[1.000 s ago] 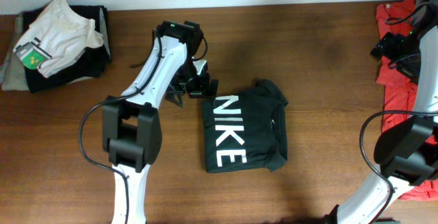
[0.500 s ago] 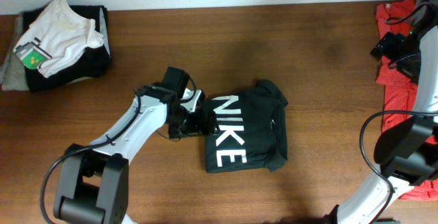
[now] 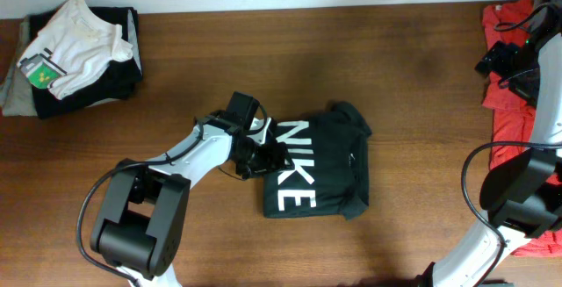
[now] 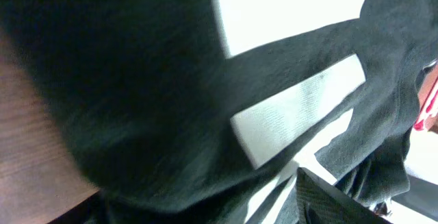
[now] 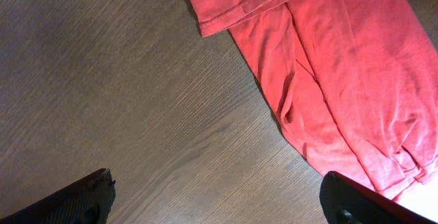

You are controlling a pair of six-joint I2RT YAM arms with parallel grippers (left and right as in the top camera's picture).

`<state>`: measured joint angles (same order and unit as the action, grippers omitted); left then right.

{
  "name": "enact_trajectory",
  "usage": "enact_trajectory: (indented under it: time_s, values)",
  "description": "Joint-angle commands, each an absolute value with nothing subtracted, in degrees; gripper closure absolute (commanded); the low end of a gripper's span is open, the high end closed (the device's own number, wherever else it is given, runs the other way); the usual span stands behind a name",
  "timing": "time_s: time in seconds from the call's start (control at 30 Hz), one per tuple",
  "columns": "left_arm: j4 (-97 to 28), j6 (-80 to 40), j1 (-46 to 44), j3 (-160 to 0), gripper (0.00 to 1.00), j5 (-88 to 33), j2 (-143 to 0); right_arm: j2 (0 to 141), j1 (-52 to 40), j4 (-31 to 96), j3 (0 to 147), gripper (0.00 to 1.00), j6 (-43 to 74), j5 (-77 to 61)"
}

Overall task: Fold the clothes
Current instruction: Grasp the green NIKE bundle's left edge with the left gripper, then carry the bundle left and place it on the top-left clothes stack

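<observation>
The black shirt (image 4: 137, 80) fills nearly the whole view, very close and blurred, with its big white letters (image 4: 294, 107) running across the right. Brown table (image 4: 27, 162) shows at the lower left. One dark gripper finger (image 4: 335, 200) pokes in at the bottom right.

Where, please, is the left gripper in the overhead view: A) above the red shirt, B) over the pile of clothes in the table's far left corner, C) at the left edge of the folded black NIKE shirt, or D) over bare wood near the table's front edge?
C: the left gripper is at the left edge of the folded black NIKE shirt, and that shirt's fabric fills the left wrist view.
</observation>
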<state>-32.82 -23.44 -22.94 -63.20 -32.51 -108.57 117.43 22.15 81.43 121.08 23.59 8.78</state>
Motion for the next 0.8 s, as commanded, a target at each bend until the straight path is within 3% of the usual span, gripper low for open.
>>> enact_trajectory:
  time_s: [0.0, 0.03, 0.23, 0.57, 0.77]
  values:
    - [-29.65, -24.69, -23.05, -62.76, 0.78, -29.61, -109.3, 116.73, 22.15, 81.45, 121.71, 0.01, 23.9, 9.52]
    - [-29.15, -25.08, -22.92, -62.83, 0.99, -26.98, -109.3, 116.73, 22.15, 81.45, 121.71, 0.01, 23.9, 9.52]
    - [-31.64, -14.5, -15.49, -68.93, 0.99, -23.68, -109.3, 116.73, 22.15, 81.45, 121.71, 0.01, 23.9, 9.52]
    - [-34.28, 2.04, -2.11, -89.89, 1.0, -4.64, -111.37, 116.73, 22.15, 81.45, 121.71, 0.01, 23.9, 9.52]
    - [-21.1, 6.35, 4.73, -91.64, 0.99, -3.2, -114.61, 116.73, 22.15, 81.45, 121.71, 0.01, 23.9, 9.52]
